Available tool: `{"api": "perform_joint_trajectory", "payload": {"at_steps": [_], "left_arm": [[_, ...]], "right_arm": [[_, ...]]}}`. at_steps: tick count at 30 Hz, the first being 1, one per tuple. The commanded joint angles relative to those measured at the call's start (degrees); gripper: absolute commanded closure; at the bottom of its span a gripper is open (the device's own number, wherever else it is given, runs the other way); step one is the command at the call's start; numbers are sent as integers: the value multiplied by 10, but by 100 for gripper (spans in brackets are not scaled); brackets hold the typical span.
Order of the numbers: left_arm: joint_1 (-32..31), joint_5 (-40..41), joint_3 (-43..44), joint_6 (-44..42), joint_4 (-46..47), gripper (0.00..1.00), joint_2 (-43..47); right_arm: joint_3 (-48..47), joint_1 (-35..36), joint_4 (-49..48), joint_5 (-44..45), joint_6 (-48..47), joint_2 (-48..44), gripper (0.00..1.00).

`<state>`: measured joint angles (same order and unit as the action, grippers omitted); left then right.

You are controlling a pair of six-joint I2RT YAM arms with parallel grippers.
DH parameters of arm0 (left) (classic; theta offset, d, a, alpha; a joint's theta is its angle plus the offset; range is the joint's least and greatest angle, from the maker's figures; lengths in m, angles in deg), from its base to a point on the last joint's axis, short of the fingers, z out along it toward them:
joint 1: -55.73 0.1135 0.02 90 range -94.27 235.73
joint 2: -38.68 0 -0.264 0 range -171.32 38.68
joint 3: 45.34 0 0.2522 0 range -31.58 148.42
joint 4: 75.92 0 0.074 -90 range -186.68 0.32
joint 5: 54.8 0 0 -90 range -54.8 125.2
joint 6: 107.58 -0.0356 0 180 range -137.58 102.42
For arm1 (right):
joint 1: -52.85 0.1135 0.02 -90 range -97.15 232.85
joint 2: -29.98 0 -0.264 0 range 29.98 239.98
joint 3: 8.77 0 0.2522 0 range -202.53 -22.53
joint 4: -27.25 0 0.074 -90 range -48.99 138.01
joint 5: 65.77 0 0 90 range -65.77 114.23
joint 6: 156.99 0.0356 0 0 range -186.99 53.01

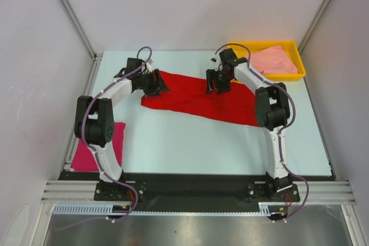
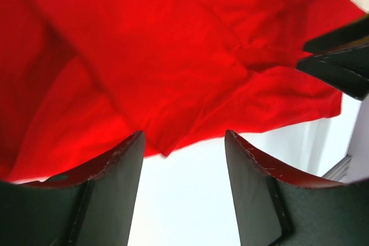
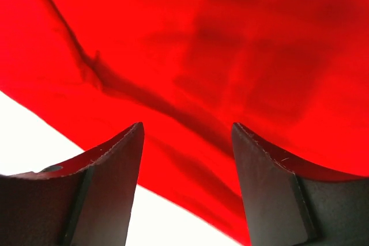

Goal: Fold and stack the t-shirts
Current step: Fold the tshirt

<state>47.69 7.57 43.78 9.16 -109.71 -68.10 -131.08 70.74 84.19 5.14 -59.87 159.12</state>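
The bright red t-shirt [image 1: 196, 99] lies spread and rumpled across the middle of the table; it fills the left wrist view [image 2: 173, 56] and the right wrist view [image 3: 219, 56]. My left gripper [image 1: 154, 86] is open and empty over the shirt's left end, its jaws just off the shirt's edge [image 2: 184, 136]. My right gripper [image 1: 215, 84] is open and empty over the shirt's far edge, red cloth between and beyond the jaws [image 3: 187, 131]. The magenta pink t-shirt [image 1: 98, 145] lies at the near left, partly under the left arm. The pale salmon pink t-shirt [image 1: 275, 60] lies in the yellow tray [image 1: 297, 50].
The yellow tray stands at the far right corner. White walls with metal frame rails close in the table on the left, back and right. The right gripper's dark fingers [image 2: 340, 56] show at the right edge of the left wrist view.
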Motion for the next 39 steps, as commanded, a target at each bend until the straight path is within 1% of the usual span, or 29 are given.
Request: {"api": "perform_joint_trajectory", "payload": {"at_steps": [1, 3, 4, 5, 6, 7, 9, 10, 11, 12, 13, 14, 15, 16, 18, 19, 22, 26, 29, 33, 39], "left_arm": [[-40, -13, 60, -45, 18, 37, -28], [-64, 17, 96, -77, -3, 39, -40], [-90, 39, 109, -117, -15, 39, -48], [-105, 84, 129, -138, -25, 39, -50], [-120, 114, 135, -160, -40, 39, -51], [-149, 138, 139, -197, -44, 39, -51], [-172, 191, 149, -216, -44, 39, -55], [-194, 200, 154, -229, -45, 39, -61], [-204, 213, 174, -237, -49, 40, -77], [-216, 244, 189, -251, -68, 41, -90], [-237, 263, 203, -257, -76, 42, -100], [-247, 275, 224, -263, -81, 45, -119], [-255, 297, 233, -266, -89, 46, -126], [-271, 322, 238, -285, -89, 48, -131], [-283, 347, 248, -301, -90, 48, -147], [-292, 356, 253, -307, -93, 48, -154], [-304, 374, 265, -324, -111, 49, -174], [-312, 387, 257, -330, -118, 53, -178], [-315, 416, 261, -340, -106, 57, -182], [-315, 434, 272, -353, -98, 57, -193], [-316, 420, 286, -351, -95, 59, -207]], "right_arm": [[-57, 21, 10, -11, -20, 19, 33], [-64, 21, 19, 9, 17, 23, 34], [-62, 14, 30, 5, 37, 18, 36], [-53, -2, 31, 4, 70, -4, 37], [-25, -13, 31, 6, 89, -19, 37], [-3, -22, 25, 4, 103, -36, 37], [49, -54, 24, 2, 125, -90, 37], [62, -65, 38, 13, 127, -107, 36], [76, -92, 45, 17, 130, -121, 36], [107, -106, 52, 19, 133, -150, 36], [125, -123, 61, 12, 134, -165, 36], [148, -138, 61, 3, 135, -182, 36], [167, -170, 60, -4, 134, -218, 36], [205, -178, 55, -17, 131, -234, 36], [235, -221, 54, -27, 125, -266, 36], [257, -228, 57, -36, 118, -288, 36], [279, -246, 63, -39, 104, -317, 36], [315, -260, 52, -53, 109, -337, 36], [326, -266, 42, -76, 120, -339, 36], [328, -266, 36, -91, 125, -335, 36], [326, -267, 33, -82, 130, -326, 36]]}}
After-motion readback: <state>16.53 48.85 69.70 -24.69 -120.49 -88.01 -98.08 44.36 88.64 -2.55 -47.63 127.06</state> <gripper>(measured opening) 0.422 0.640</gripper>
